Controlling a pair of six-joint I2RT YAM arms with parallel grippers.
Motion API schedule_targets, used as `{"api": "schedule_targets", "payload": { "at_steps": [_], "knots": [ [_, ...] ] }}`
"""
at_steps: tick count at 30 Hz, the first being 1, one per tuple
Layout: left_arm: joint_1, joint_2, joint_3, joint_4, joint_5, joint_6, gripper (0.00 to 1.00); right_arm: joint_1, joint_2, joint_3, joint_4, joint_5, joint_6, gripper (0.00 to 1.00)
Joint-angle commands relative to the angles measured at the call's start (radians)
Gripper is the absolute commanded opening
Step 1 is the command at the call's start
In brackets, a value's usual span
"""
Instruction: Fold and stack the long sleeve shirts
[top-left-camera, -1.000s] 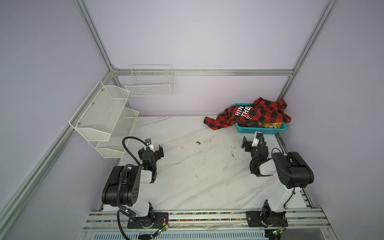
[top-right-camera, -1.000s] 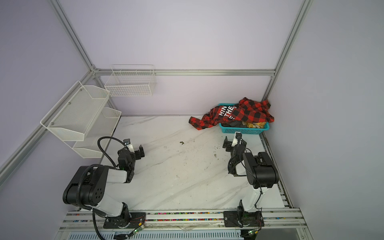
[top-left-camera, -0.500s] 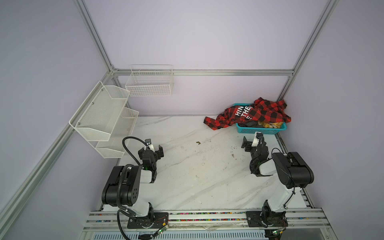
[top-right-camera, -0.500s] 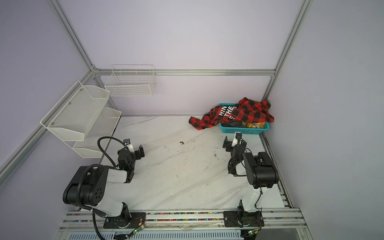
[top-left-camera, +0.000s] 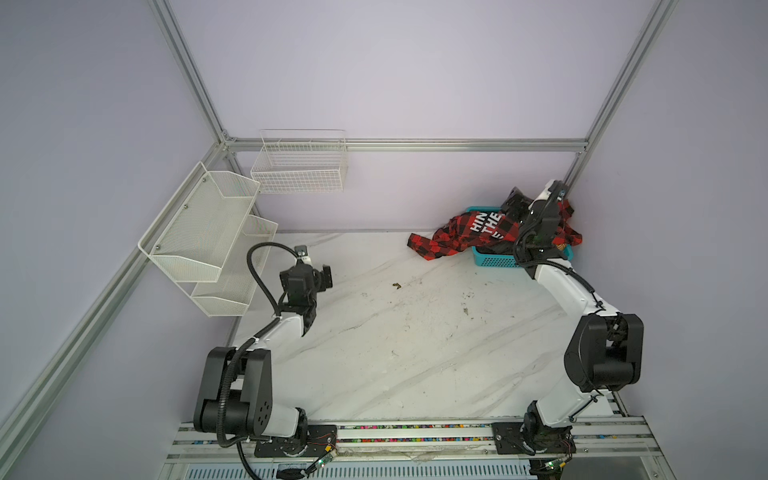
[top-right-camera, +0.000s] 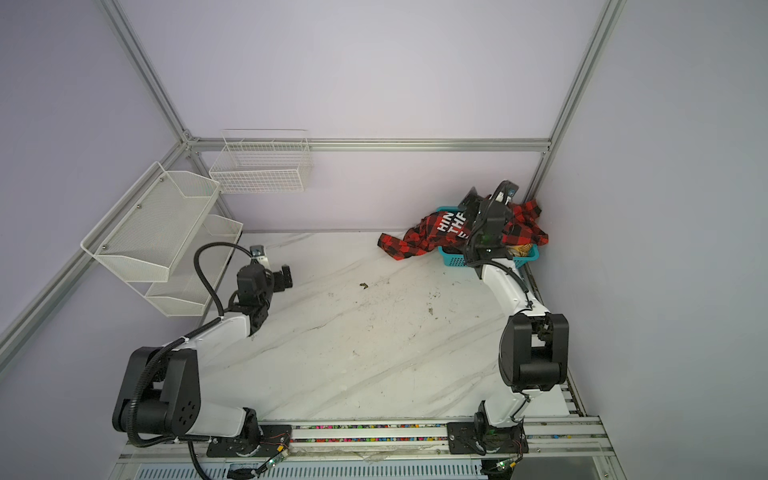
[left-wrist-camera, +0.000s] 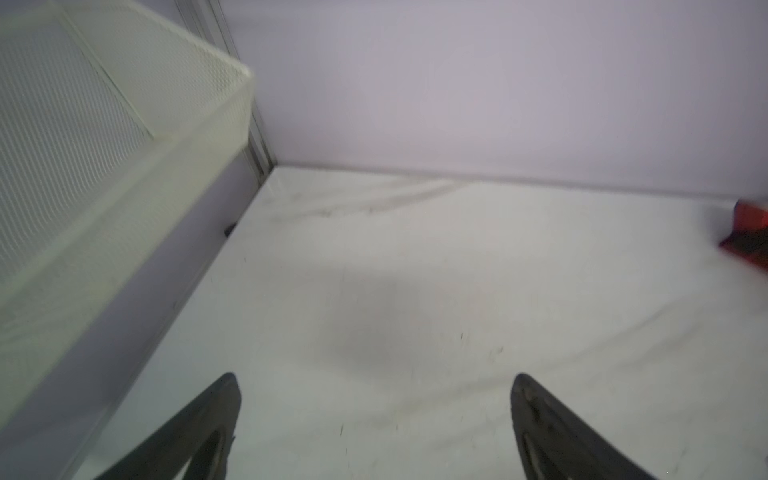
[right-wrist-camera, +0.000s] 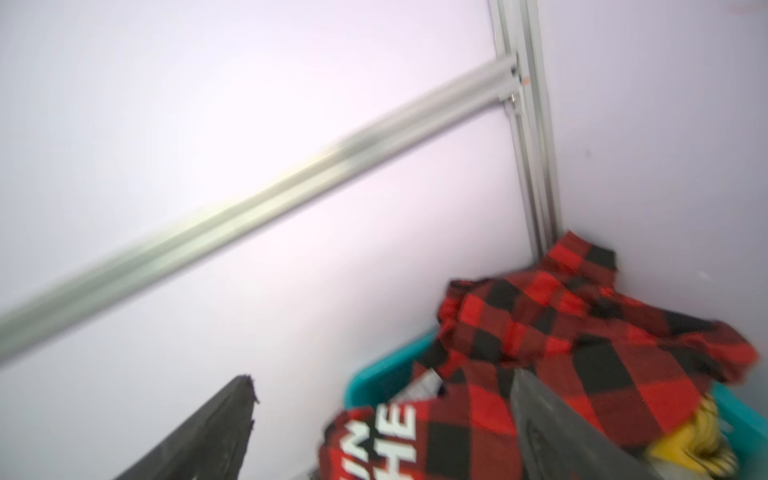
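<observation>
At the table's one o'clock the right arm (top-left-camera: 540, 226) covers part of the check shirt (top-left-camera: 449, 240)'s white lettering. The yellow shirt (right-wrist-camera: 685, 449) beneath it shows only as a blurred scrap. A dark speck (top-left-camera: 397, 285) near the table's centre is too small to identify.

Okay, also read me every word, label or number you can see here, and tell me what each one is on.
"HIN": big white block letters on the crumpled red-and-black check cloth shirt; the rest of the word is lost in a fold.
"THE": next line of the same print.
"E": third line, the rest hidden.
Nothing else in any view carries text that can be read.
</observation>
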Motion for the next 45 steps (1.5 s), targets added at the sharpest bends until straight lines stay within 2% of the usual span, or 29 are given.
{"api": "schedule_targets", "payload": {
  "at_steps": [1, 3, 6, 9, 12, 16, 19, 21, 23, 28, 34, 37, 43, 45],
  "knots": [
    [-0.058, 0.014, 0.321, -0.33, -0.023, -0.228, 1.0, -0.004, 0.197, 0.278, -0.458, -0.031, 0.145, 0.97],
    [-0.118, 0.079, 0.42, -0.395, -0.004, -0.275, 1.0, 0.031, 0.344, 0.522, -0.644, 0.011, 0.114, 0.97],
    [-0.191, 0.163, 0.502, -0.424, 0.036, -0.303, 1.0, 0.05, 0.539, 0.842, -0.897, 0.056, 0.14, 0.97],
    [-0.216, 0.233, 0.545, -0.438, 0.094, -0.327, 1.0, 0.052, 0.628, 0.954, -0.979, 0.005, 0.121, 0.97],
    [-0.227, 0.285, 0.594, -0.483, 0.169, -0.348, 1.0, 0.053, 0.646, 0.955, -0.956, -0.042, 0.069, 0.89],
    [-0.25, 0.284, 0.584, -0.488, 0.171, -0.348, 1.0, 0.055, 0.689, 0.946, -0.948, -0.039, 0.041, 0.85],
    [-0.252, 0.276, 0.577, -0.503, 0.165, -0.339, 0.99, 0.055, 0.724, 0.927, -0.921, -0.042, 0.023, 0.75],
    [-0.252, 0.266, 0.583, -0.537, 0.154, -0.334, 0.97, 0.055, 0.758, 0.948, -0.94, -0.047, 0.019, 0.6],
    [-0.252, 0.251, 0.587, -0.564, 0.151, -0.336, 0.95, 0.055, 0.773, 0.962, -0.958, -0.049, 0.018, 0.39],
    [-0.251, 0.216, 0.55, -0.577, 0.148, -0.346, 0.93, 0.056, 0.718, 0.915, -0.905, -0.081, -0.007, 0.0],
    [-0.251, 0.174, 0.54, -0.612, 0.166, -0.386, 0.9, 0.106, 0.571, 0.826, -0.862, -0.121, -0.066, 0.0],
    [-0.252, 0.151, 0.521, -0.611, 0.165, -0.403, 0.89, 0.142, 0.501, 0.771, -0.863, -0.054, -0.085, 0.0],
    [-0.25, 0.149, 0.467, -0.618, 0.183, -0.444, 0.86, 0.141, 0.399, 0.617, -0.854, -0.038, -0.073, 0.0],
    [-0.251, 0.154, 0.463, -0.627, 0.199, -0.447, 0.86, 0.134, 0.378, 0.579, -0.872, 0.002, -0.038, 0.0]
  ]
}}
